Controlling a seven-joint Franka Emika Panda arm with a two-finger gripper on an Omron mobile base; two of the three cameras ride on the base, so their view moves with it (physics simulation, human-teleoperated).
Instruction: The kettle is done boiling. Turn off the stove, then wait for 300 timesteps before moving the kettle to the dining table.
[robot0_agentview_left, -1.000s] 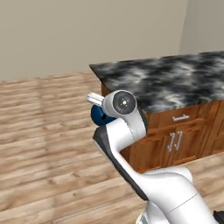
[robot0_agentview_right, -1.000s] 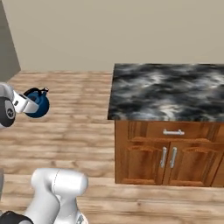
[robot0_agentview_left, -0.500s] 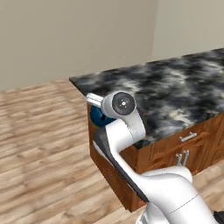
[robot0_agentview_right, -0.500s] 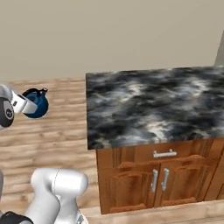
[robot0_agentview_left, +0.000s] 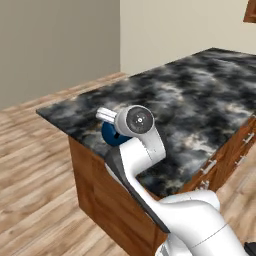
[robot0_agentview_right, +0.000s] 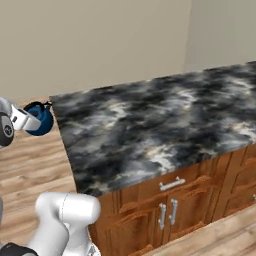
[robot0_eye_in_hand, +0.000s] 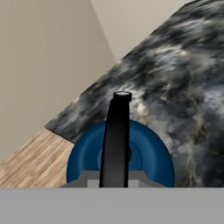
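Observation:
The small dark-blue kettle (robot0_eye_in_hand: 87, 153) hangs in the air by its thin black upright handle (robot0_eye_in_hand: 117, 131), and my gripper (robot0_eye_in_hand: 114, 181) is shut on that handle. In the right base view the kettle (robot0_agentview_right: 40, 118) is just left of the near corner of the dining table (robot0_agentview_right: 150, 125), a large island with a black-and-grey marbled top. From the left base view the kettle (robot0_agentview_left: 113, 136) peeks out behind my white wrist, level with the table's (robot0_agentview_left: 200, 95) near edge. The stove is out of view.
The island stands on wood cabinets with a drawer and handled doors (robot0_agentview_right: 167, 212). Wood-plank floor (robot0_agentview_left: 30, 175) lies open to its left. Beige walls (robot0_agentview_right: 100, 40) rise behind it, with an inner corner beyond the top.
The whole picture has shifted, so the base has moved; the island now looks much nearer and larger. The kettle stays held in the same place relative to my arm.

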